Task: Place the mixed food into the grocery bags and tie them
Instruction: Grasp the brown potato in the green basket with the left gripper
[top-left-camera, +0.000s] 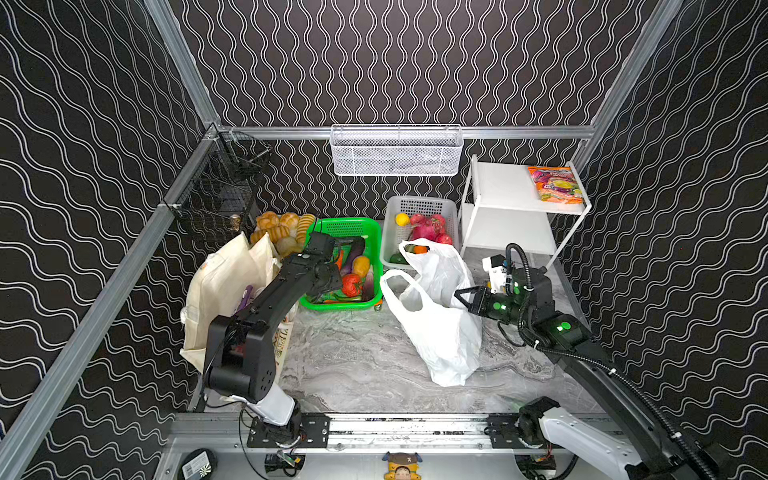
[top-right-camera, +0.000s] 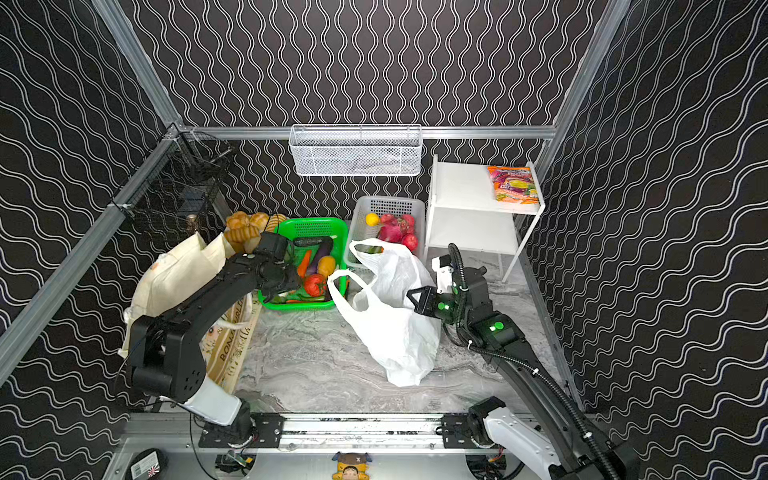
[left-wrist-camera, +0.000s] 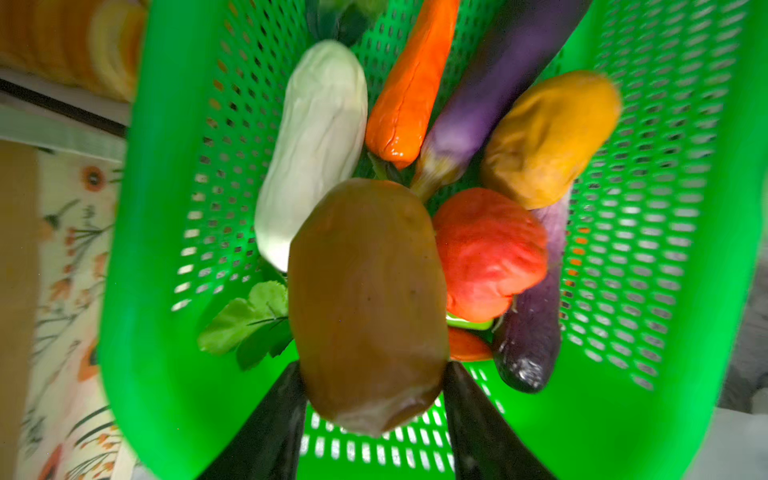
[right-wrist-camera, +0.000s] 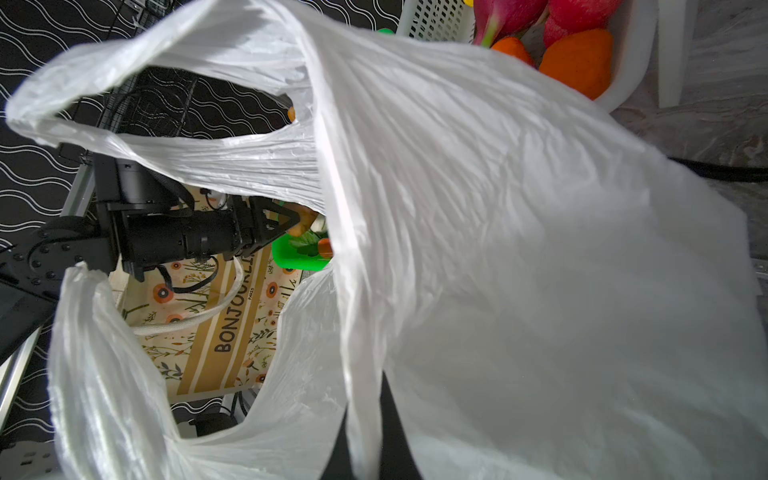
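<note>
Clamps potato (left-wrist-camera: 365, 299) in left gripper (left-wrist-camera: 374, 368), fingers (left-wrist-camera: 274, 415) against both its sides, inside green basket (left-wrist-camera: 137, 249) among other vegetables. Reaches there past tote (top-left-camera: 224, 282) standing at left. Pinches rim of plastic bag (top-left-camera: 436, 332), slumped on table (top-left-camera: 353, 365) beside basket, in tightly closed right gripper (top-left-camera: 459, 295).
</note>
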